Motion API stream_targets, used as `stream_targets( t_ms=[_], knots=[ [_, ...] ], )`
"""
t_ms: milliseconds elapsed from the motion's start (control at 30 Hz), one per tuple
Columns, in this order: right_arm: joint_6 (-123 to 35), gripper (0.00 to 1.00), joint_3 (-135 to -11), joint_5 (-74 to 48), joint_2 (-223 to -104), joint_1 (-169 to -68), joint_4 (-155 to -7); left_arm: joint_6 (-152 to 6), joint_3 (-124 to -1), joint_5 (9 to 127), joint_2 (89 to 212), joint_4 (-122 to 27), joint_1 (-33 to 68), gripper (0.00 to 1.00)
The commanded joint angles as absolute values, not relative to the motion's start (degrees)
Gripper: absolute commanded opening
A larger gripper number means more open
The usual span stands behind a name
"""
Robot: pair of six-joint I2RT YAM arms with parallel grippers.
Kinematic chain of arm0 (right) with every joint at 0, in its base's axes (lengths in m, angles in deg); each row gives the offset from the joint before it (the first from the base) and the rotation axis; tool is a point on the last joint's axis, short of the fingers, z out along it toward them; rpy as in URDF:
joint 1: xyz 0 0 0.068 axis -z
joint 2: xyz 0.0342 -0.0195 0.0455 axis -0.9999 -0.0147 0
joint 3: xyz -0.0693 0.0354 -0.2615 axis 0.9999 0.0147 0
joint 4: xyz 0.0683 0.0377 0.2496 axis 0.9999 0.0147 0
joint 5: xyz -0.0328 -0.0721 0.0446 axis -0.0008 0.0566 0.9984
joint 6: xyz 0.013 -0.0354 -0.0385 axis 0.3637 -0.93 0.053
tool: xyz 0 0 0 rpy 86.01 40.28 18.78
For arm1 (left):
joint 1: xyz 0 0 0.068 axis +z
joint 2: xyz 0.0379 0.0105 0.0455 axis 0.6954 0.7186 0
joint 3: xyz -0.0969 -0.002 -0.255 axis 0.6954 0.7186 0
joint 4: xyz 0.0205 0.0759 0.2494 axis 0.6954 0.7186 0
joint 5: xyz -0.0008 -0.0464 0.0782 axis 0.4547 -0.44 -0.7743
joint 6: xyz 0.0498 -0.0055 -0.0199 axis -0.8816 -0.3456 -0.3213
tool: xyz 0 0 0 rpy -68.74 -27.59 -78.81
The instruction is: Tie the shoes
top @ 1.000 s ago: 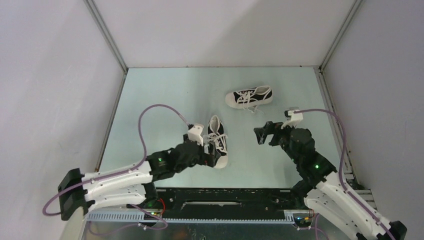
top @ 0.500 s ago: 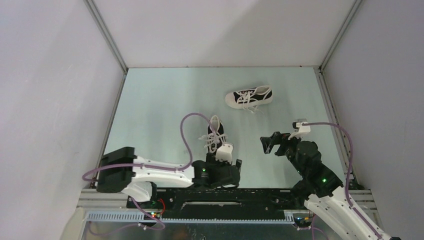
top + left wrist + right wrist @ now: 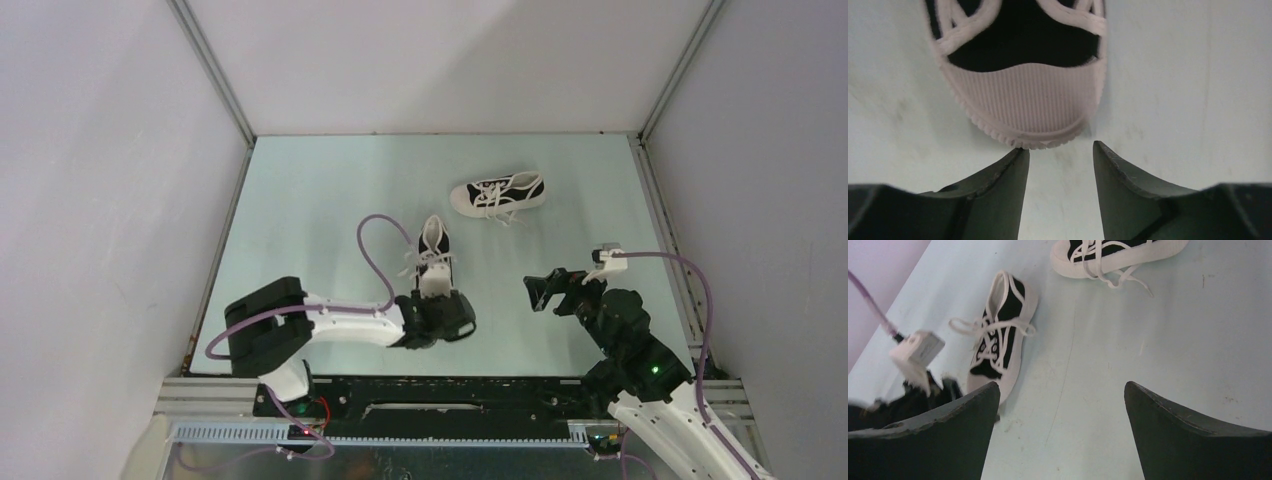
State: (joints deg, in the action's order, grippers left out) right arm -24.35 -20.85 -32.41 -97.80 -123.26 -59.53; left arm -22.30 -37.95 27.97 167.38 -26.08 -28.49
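The near shoe point(image 3: 432, 250), black with white toe cap and loose white laces, lies mid-table, heel away from me. My left gripper point(image 3: 436, 300) sits at its toe, open. In the left wrist view the ribbed white toe cap point(image 3: 1028, 107) is just ahead of the left gripper point(image 3: 1059, 150), and the left fingertip point(image 3: 1015, 157) touches the sole edge. The far shoe point(image 3: 498, 192) stands upright, laces spilling. My right gripper point(image 3: 541, 290) is open and empty, right of the near shoe. The right wrist view shows both shoes point(image 3: 1000, 337) point(image 3: 1118, 255) beyond the right gripper point(image 3: 1060, 390).
The table surface point(image 3: 330, 200) is pale green, walled by white panels on three sides. A purple cable point(image 3: 372, 245) loops up from the left arm beside the near shoe. The left wrist camera block point(image 3: 916, 352) shows in the right wrist view.
My left arm has swung from the shoe's left side round to its toe end. The near shoe has shifted slightly away from me. The right arm has drawn back a little.
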Motion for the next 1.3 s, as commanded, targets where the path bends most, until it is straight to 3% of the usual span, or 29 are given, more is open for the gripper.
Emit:
stream_targets(
  t_ms=[0,233,433,567,733,900,1067,1267],
  knots=[
    [-25.5,0.97,-20.7,-33.2,-98.3,-123.0,-60.6,-32.6,-40.9,25.7,169.1,-31.6,-15.7,0.56],
    [-26.2,0.97,-20.7,-33.8,-100.9,-123.0,-63.2,-47.1,-47.4,32.0,169.5,-37.7,0.3,0.58],
    [-27.3,0.99,-20.1,-42.1,-101.8,-122.8,-68.1,-52.2,-43.1,27.7,154.6,-35.0,3.0,0.77],
    [-33.4,0.99,-15.5,-53.4,-104.7,-121.4,-80.7,-55.9,-35.2,30.1,139.6,-35.5,11.6,0.98],
    [-35.4,1.00,-13.2,-45.2,-112.1,-110.6,-90.3,-61.8,-25.6,19.0,127.8,-42.6,21.4,1.00],
    [-33.1,0.99,-11.8,-34.5,-116.9,-96.1,-95.2,-76.1,-8.0,15.4,117.6,-68.9,24.4,1.00],
    [-40.8,0.99,-5.2,-26.7,-117.9,-90.4,-111.1,-82.0,-3.1,14.8,120.9,-77.9,28.4,1.00],
    [-46.3,0.99,-3.3,-29.8,-131.4,-92.5,-126.7,-83.8,1.4,19.9,129.4,-91.7,34.3,1.00]
  ],
)
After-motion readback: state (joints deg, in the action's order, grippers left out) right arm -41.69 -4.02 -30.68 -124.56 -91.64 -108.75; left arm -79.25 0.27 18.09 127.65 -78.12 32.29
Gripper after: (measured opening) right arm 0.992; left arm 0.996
